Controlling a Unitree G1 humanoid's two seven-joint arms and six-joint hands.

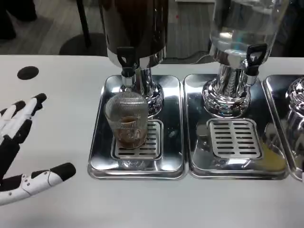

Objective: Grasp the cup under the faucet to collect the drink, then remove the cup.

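Note:
A ribbed clear glass cup [127, 119] stands upright on the drip grate [151, 142] of the left dispenser's steel tray [97, 152]. A little brown drink lies in its bottom. Directly above it is the black faucet [126, 61] of the dark drink dispenser [135, 28]. My left hand [19, 147] hovers over the table at the picture's left edge, fingers spread wide and holding nothing, thumb pointing toward the tray. It is well apart from the cup.
A second dispenser [242, 23] with clear liquid and a black tap [253, 57] stands on its own steel tray [194, 118] to the right. A third tray [278, 95] shows at the right edge. A black round hole [27, 72] sits in the table at back left.

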